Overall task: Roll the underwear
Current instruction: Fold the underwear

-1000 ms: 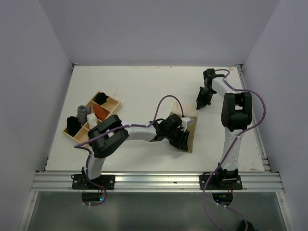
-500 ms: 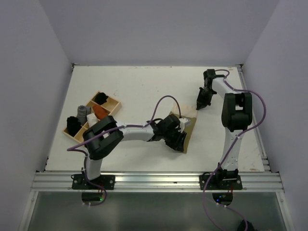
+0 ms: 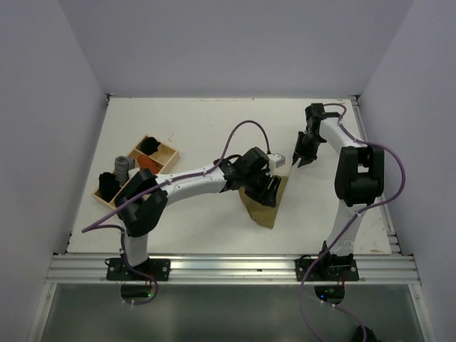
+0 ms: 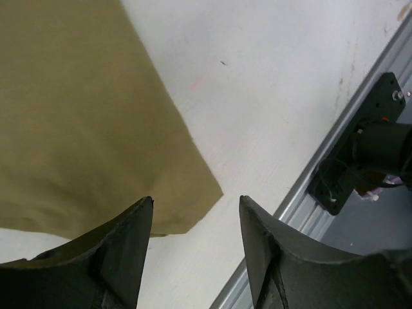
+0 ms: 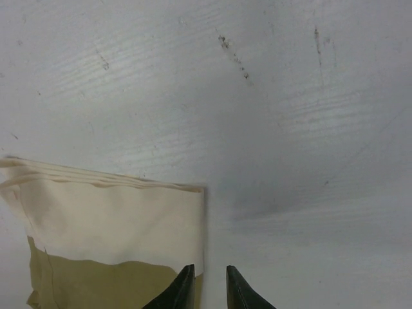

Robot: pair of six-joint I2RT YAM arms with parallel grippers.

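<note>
1. Left hand: fingers spread wide, nothing between them. It hangs over the near corner of the underwear. Olive cloth runs off under one finger and bare surface lies under the other.
2. Right hand: fingertips a little apart, pinching nothing, with bare surface showing in the gap. The cloth's side edge runs down toward that gap. Cannot tell whether it touches the cloth.
3. The underwear lies flat and unrolled, reaching from beneath the left hand to the right hand's fingertips. Its cream-beige side is turned up as a folded band just ahead of the right hand. The olive side shows closer in, beside one fingertip.
4. My reading of the placement:
   - One hand stands at each end of the cloth, so that one can pin it while the other starts the roll.
   - The turned-up cream band looks like the starting fold.
   - Rolling proper is not yet begun.
5. The wooden tray sits well off to the left hand's outer side, back along its arm. It is likely parked there to keep sorted pieces out of the work.
6. Count:
   - two hands
   - one underwear
   - one tray
   - in the tray: one orange-red bundle, one grey bundle and at least two dark bundles. The arm hides part of the tray.
</note>
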